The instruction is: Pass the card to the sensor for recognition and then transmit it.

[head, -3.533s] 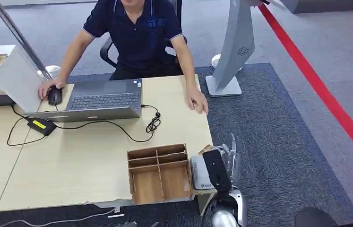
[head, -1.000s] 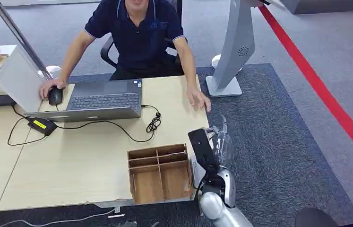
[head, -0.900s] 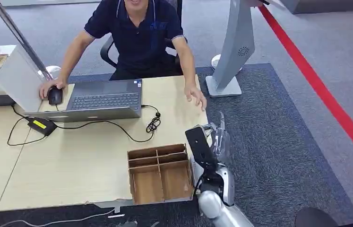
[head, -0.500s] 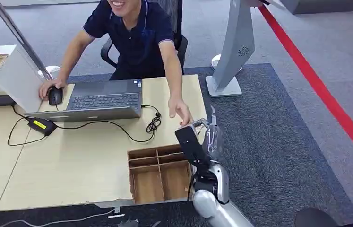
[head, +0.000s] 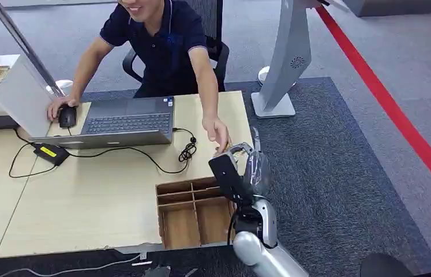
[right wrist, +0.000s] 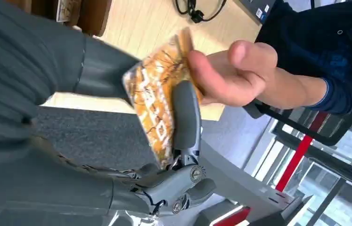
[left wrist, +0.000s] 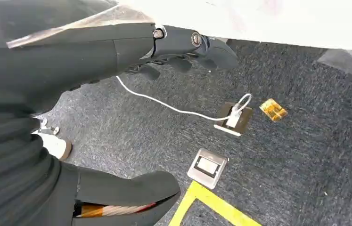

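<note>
The card (right wrist: 157,106) is a thin orange-and-gold rectangle with a dark branching pattern and pale lettering on its face. It stands on edge in the right hand (right wrist: 164,155), its face pressed against a grey finger, and is raised above the near right corner of the tabletop (head: 115,190). The person's hand (right wrist: 225,75) touches its far end, fingertips closing on the edge.

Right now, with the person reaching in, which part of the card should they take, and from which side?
The card is pinched in the right hand, and its far edge juts out toward the desk. That end is likely the best grip, approached from the desk side, where the person's hand already touches it.
</note>
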`<state>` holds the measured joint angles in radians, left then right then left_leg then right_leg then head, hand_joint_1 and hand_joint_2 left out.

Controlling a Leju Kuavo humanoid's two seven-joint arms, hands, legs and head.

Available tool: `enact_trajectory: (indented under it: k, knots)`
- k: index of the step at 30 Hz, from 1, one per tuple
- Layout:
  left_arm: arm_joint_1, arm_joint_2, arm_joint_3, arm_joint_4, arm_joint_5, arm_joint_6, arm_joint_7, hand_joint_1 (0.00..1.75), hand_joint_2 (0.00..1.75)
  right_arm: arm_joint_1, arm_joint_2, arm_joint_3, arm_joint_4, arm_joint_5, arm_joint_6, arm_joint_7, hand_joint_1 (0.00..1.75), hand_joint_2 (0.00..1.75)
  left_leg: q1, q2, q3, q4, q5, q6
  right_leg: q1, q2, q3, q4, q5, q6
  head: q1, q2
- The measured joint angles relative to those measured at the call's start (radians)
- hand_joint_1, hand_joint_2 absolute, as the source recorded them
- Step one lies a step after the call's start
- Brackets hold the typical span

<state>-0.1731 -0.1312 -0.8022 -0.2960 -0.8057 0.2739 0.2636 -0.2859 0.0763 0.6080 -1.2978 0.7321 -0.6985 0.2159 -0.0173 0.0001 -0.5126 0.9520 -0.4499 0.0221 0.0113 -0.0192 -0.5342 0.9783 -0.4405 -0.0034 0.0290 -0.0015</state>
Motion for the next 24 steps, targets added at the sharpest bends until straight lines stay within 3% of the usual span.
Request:
enact_trajectory:
  k: [6, 7, 12, 13, 24]
  knots:
    - [-0.002, 0.0, 0.0, 0.0, -0.003, -0.002, -0.001, 0.0, 1.75, 0.0, 0.0, 0.003, 0.0, 0.019, 0.0, 0.017, 0.0, 1.75, 0.0, 0.0, 0.0, 0.0, 0.0, 0.0, 0.0, 0.0, 0.0, 0.0, 0.0, 0.0, 0.0, 0.0]
    - [-0.002, 0.0, 0.0, 0.0, -0.003, -0.002, -0.002, 0.0, 1.75, 0.0, 0.0, 0.003, 0.0, 0.023, 0.0, 0.017, 0.0, 0.0, 0.0, 0.0, 0.0, 0.0, 0.0, 0.0, 0.0, 0.0, 0.0, 0.0, 0.0, 0.0, 0.0, 0.0]
    - [-0.003, 0.0, 0.0, 0.0, -0.005, -0.003, -0.002, 0.0, 1.75, 0.002, 0.0, 0.003, -0.001, 0.023, 0.0, 0.018, 0.0, 0.0, 0.0, 0.0, 0.0, 0.0, 0.0, 0.0, 0.0, 0.0, 0.0, 0.0, 0.0, 0.0, 0.0, 0.0]
    - [-0.003, 0.0, 0.0, 0.0, -0.005, -0.003, -0.002, 0.0, 1.75, 0.004, 0.0, 0.003, -0.002, 0.021, 0.0, 0.018, 0.0, 1.75, 0.0, 0.0, 0.0, 0.0, 0.0, 0.0, 0.0, 0.0, 0.0, 0.0, 0.0, 0.0, 0.0, 0.0]
    - [-0.003, 0.0, 0.0, -0.001, -0.005, -0.003, 0.007, 0.0, 1.75, 0.039, -0.022, 0.005, -0.048, 0.017, 0.01, 0.05, 0.0, 1.75, 0.0, 0.0, 0.0, 0.0, 0.0, 0.0, 0.0, 0.0, 0.0, 0.0, 0.0, 0.0, 0.0, 0.0]
